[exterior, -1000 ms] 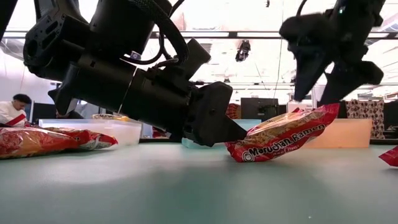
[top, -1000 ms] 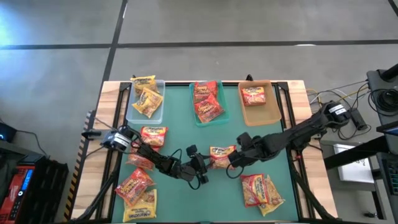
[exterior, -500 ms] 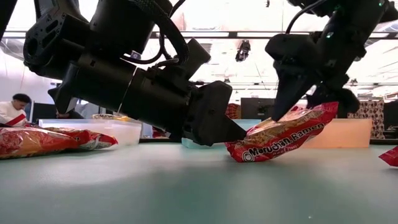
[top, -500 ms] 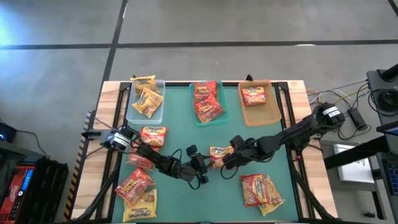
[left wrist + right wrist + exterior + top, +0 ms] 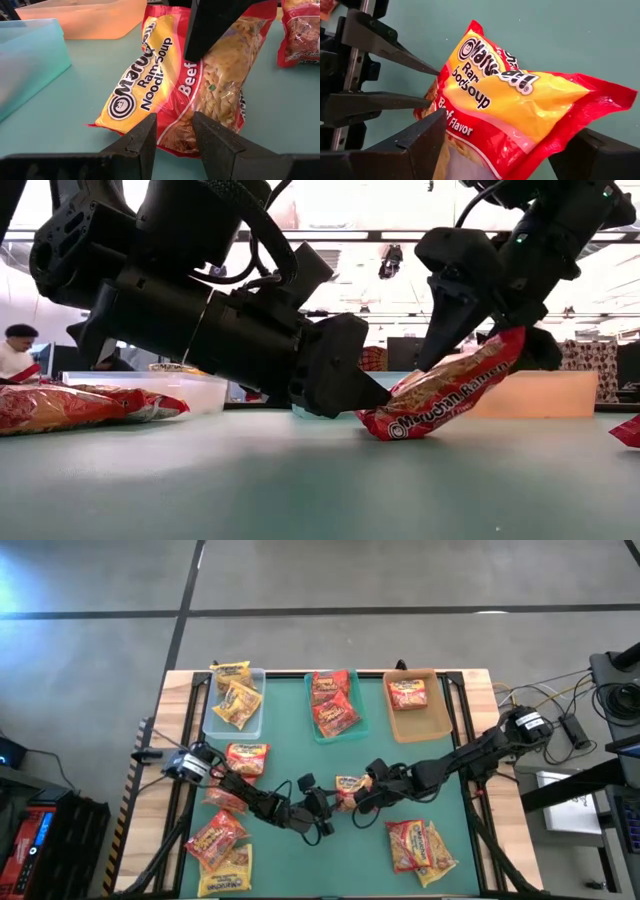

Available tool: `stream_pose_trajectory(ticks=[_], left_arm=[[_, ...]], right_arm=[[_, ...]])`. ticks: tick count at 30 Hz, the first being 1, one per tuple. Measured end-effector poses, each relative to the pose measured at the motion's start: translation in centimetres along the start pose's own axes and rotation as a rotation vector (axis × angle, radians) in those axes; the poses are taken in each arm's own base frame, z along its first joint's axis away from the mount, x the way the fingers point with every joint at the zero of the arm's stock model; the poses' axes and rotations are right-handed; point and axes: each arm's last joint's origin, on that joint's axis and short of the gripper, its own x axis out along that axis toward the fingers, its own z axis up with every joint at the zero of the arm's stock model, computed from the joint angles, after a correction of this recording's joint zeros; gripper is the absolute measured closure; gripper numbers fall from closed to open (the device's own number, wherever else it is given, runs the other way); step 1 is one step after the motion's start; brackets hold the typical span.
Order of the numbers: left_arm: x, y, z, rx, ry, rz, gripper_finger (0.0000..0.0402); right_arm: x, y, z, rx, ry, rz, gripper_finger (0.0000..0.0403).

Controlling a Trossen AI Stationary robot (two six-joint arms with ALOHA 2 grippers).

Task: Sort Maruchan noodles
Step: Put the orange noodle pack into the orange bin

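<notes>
A red-and-yellow beef packet (image 5: 349, 787) sits mid-table, one end on the green mat and the other tipped up, its crinkly film printed with the Maruchan logo. Two yellow packets (image 5: 236, 692) lie in the clear tray at the far left, two red ones (image 5: 333, 702) overlap in the teal tray in the middle, and one red packet (image 5: 407, 693) lies flat in the tan tray. Loose packets lie flat elsewhere: two red (image 5: 246, 757) near the left edge, a red (image 5: 215, 837) and a yellow (image 5: 228, 880) at the near left corner, and a red-and-yellow pair (image 5: 418, 845) at the near right.
</notes>
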Motion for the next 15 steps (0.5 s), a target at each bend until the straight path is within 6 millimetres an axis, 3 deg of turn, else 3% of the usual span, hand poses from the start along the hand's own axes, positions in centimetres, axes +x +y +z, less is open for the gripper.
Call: stream_pose_trajectory(ticks=[8,15], left_arm=[[-0.02,0.04,0.01,0.002,-0.003,0.012,0.0286],[-0.41,0.05,0.83,-0.01,-0.019,0.033,0.0286]], right_arm=[[0.0,0.24,0.14,0.005,-0.017,0.022,0.0189],[-0.01,0.38,0.19,0.009,-0.022,0.036,0.0211]])
